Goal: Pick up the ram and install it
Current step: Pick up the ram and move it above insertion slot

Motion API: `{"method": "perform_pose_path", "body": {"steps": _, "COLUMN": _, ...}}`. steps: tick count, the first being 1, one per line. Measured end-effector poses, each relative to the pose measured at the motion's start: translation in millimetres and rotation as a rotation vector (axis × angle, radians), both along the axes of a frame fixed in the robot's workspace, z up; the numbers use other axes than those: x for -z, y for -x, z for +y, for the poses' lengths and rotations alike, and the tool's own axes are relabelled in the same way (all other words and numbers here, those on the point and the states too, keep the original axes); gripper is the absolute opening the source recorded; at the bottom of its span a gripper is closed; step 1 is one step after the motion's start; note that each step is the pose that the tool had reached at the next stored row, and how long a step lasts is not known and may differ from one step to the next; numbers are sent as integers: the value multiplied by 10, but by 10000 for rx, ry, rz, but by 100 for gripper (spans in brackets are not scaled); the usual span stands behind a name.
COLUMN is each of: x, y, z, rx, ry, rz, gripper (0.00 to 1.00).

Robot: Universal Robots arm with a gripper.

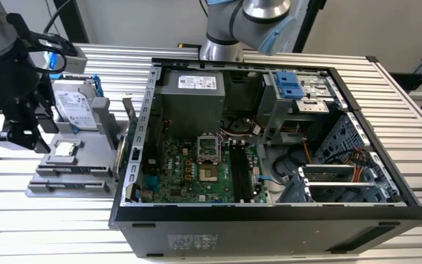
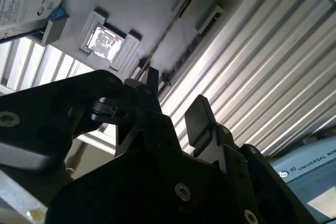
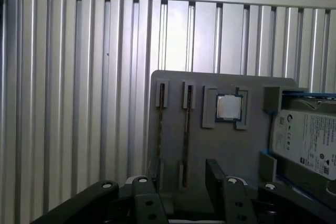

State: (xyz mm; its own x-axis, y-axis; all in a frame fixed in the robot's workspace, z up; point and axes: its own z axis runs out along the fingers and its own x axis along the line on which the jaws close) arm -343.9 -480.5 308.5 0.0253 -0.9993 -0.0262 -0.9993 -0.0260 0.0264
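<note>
Gripper (image 2: 176,92): black blocky fingers apart, empty. Ram (image 3: 185,140): thin dark stick, edge-up in slot of matte grey holder (image 3: 172,129). Exterior view: holder at 9 o'clock of open metal case (image 1: 270,213). Ribbed aluminium table (image 3: 79,77).

Hard drive (image 1: 75,107) beside processor (image 1: 64,148) on grey holder (image 1: 72,180); computer case (image 1: 270,224) open.

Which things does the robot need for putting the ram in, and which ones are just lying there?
For the job:
ram
open fingers
computer

Just lying about:
hard drive
small silver chip
</note>
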Motion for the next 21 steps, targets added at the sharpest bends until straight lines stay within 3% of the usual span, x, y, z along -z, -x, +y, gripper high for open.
{"method": "perform_pose_path", "body": {"steps": 21, "x": 382, "y": -27, "z": -44, "rx": 38, "ry": 1, "rz": 0, "gripper": 100}}
